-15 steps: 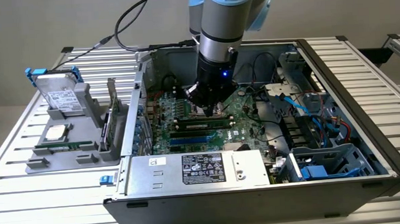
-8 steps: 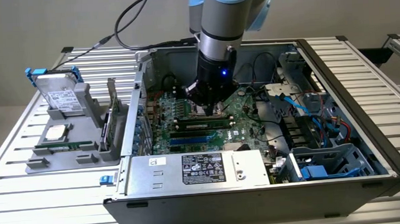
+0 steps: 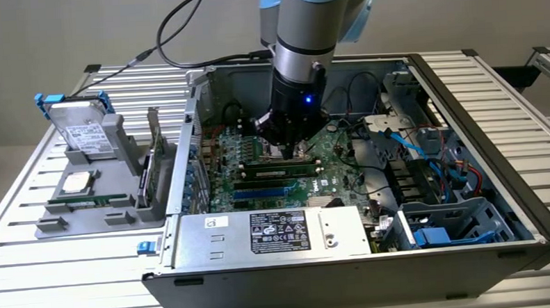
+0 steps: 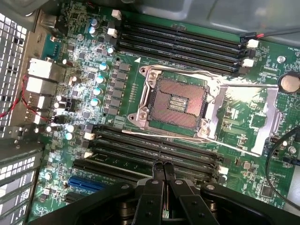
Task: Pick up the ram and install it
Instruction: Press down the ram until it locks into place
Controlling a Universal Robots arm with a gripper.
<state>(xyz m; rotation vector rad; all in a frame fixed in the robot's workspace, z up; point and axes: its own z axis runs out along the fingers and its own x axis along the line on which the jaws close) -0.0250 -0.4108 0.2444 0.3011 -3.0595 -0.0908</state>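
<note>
An open computer case (image 3: 497,151) sits on a desk (image 3: 38,255) made of metal slats. Inside lies a green board (image 3: 221,146) with many small parts. A silver box with a label (image 3: 278,232) sits at the near edge of the case. Blue and red wires (image 3: 447,167) bunch up on the exterior view's right. On the exterior view's left stands a gray holder (image 3: 101,203) with a silver drive (image 3: 81,131) leaning in it. A square socket (image 4: 176,103) sits open on the board, with long black slots (image 4: 180,42) beside it.

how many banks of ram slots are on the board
2. One bank lies beyond the open CPU socket from the tool; the other lies between socket and tool, partly hidden behind it.
</note>
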